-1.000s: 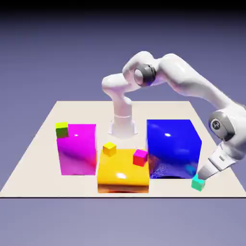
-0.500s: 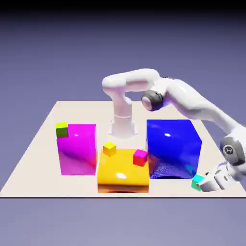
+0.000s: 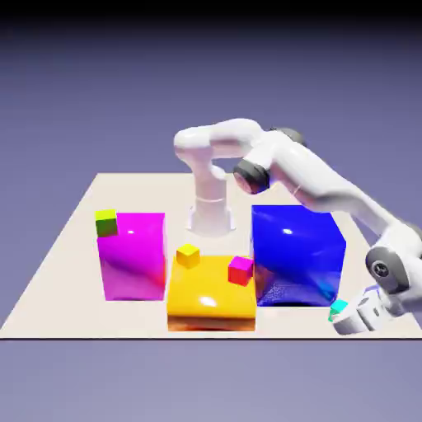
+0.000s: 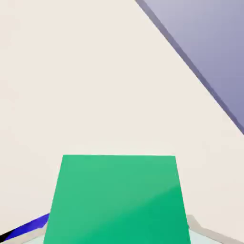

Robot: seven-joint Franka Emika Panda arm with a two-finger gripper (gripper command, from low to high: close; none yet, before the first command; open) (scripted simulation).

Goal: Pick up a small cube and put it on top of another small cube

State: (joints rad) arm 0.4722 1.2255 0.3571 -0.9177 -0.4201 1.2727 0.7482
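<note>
Arches out to the exterior view's right, forearm [image 3: 342, 194] sloping down, hand [image 3: 367, 311] tilted well over, low by the near right corner of the table [image 3: 62, 305]. Grips the teal cube [image 4: 117, 200] between the fingertips of the closed tool [image 4: 117, 236], near the blue block [image 3: 297, 255]. Shows the pink cube [image 3: 241, 270] well apart, at the orange block [image 3: 211, 301].

Exterior view: claw [image 3: 339, 316] partly hides teal cube [image 3: 338, 307]. Hand view: bottom edge crops cube.
</note>
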